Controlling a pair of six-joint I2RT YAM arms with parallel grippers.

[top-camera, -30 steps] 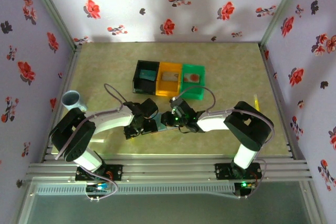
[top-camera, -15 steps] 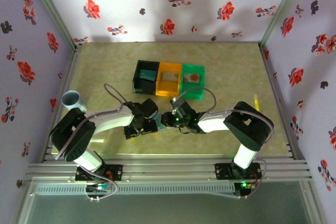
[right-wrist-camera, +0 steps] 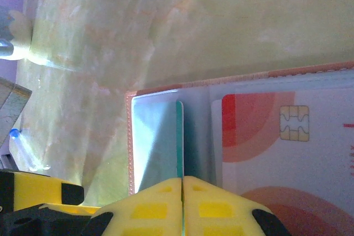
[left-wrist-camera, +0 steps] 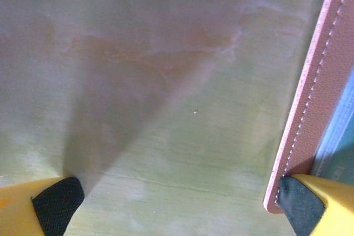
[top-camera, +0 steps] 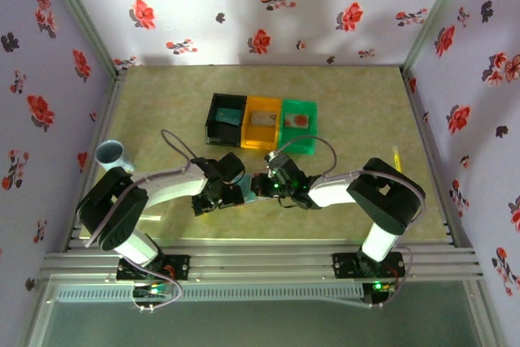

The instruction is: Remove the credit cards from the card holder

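1. Right wrist view: the card holder [right-wrist-camera: 130, 136] lies open on the tabletop [right-wrist-camera: 166, 26], its blue-grey inside facing up. The right tool [right-wrist-camera: 182, 183] has its fingers pressed together, pinching the edge of the teal-green card [right-wrist-camera: 179, 131], which stands on edge over one half of the holder. The pale card [right-wrist-camera: 276, 136], with orange-red patches and a chip, lies flat in the other half.
2. Left wrist view: the left tool [left-wrist-camera: 177, 205] is spread wide. One of its pads [left-wrist-camera: 298, 205] touches a corner of the holder's stitched pink rim; the other sits well apart over bare tabletop.
3. Top external view: the 2 arms meet at the middle of the tabletop, their tools close together. Behind them stand 3 bins in a row: the black bin [top-camera: 225, 119], the orange bin [top-camera: 261, 123] and the green bin [top-camera: 297, 126]. A blue cup [top-camera: 110, 154] stands at the left edge.
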